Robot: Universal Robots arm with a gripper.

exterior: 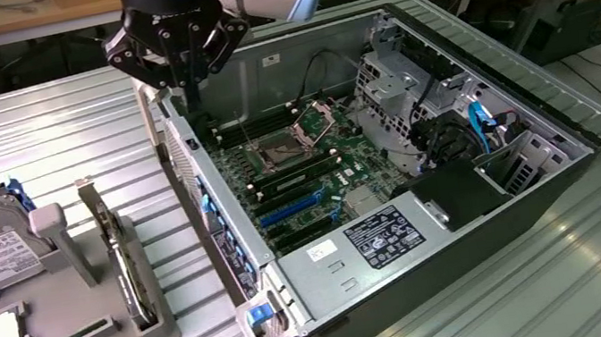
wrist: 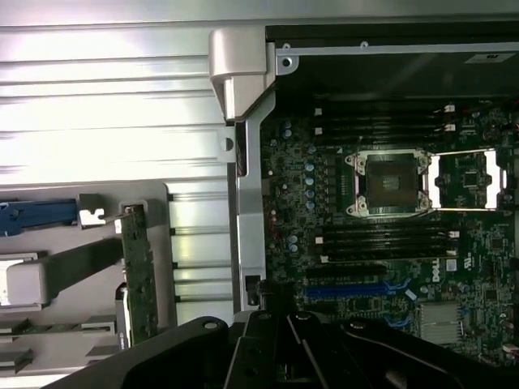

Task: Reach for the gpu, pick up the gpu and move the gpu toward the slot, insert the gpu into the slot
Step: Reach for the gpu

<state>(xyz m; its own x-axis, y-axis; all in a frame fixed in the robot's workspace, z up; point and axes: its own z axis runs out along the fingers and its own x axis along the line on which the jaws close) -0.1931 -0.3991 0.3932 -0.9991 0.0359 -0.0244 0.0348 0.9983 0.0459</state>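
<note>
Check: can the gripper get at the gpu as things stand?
Probably yes: the gpu stands on edge in the gray holder, top bare, with nothing between it and the gripper above the case.

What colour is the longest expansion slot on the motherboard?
Blue. The long plastic expansion slot shows best in the wrist view.

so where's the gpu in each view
Exterior view: the gpu stands on edge in the grey holder, to the exterior view's left of the open case.
Wrist view: the gpu stands in that holder, outside the case wall.
Shared landmark: the cpu socket inside the case.
</note>
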